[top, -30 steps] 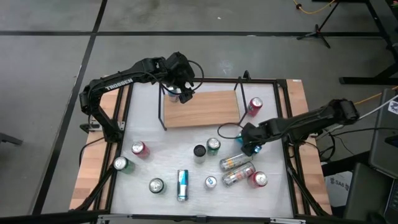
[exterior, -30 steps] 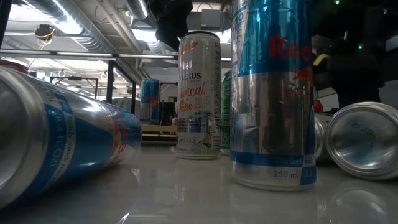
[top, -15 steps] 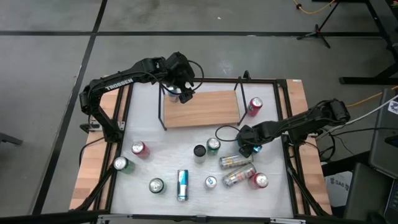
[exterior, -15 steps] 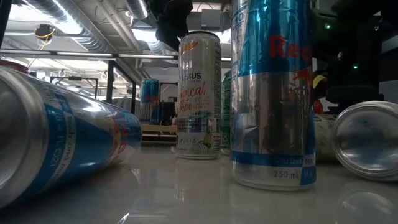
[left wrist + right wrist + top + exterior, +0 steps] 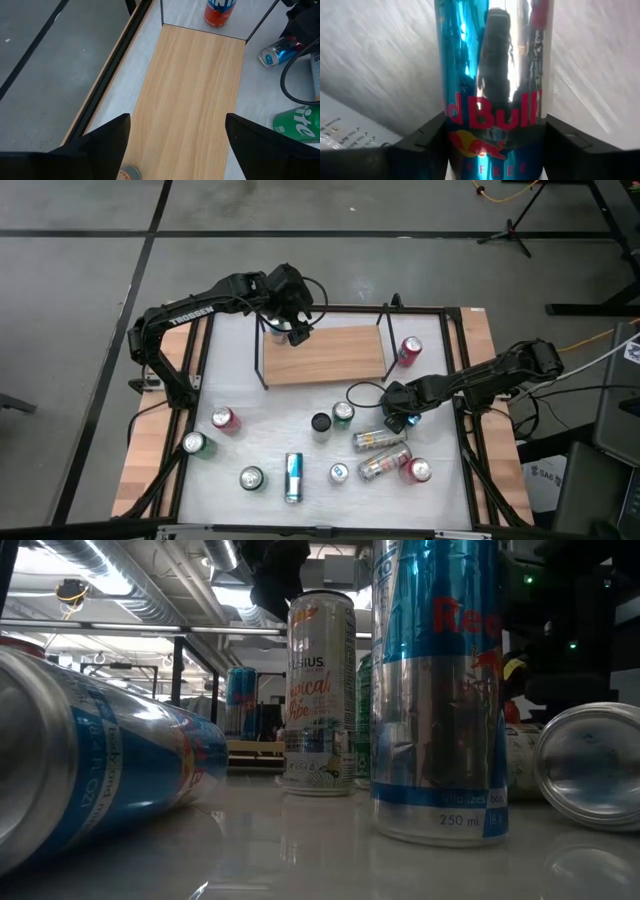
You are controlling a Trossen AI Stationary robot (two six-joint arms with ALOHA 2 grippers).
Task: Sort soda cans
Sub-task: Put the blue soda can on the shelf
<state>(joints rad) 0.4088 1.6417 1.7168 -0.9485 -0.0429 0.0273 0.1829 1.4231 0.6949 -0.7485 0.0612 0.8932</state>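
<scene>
Several soda cans stand or lie on the white table (image 5: 270,445): red (image 5: 225,418), green (image 5: 193,443), black (image 5: 320,422), and silver ones on their sides (image 5: 378,440). A blue-and-silver can (image 5: 492,75) lies on its side at the right, under my right gripper (image 5: 402,420), which points down and is shut on it. My left gripper (image 5: 292,330) hangs open above the far left end of a wooden board (image 5: 195,90). A can top (image 5: 131,173) shows just below it on the board. My right gripper has the blue-and-silver can's round body between its two fingers, one finger (image 5: 420,147) on each long side (image 5: 451,125), by the red lettering. The fingers come from above, pointing down, and lie across the can. The can lies on its side on the table.
A black wire frame (image 5: 385,330) borders the board, and a red can (image 5: 410,348) stands beside its right end. A green can (image 5: 343,413) and two lying silver cans (image 5: 383,465) crowd close to my right gripper. Black rails (image 5: 465,380) run along the table's sides.
My right gripper has sunk toward the blue-and-silver can and drifted slightly toward the table's left edge, then held still.
</scene>
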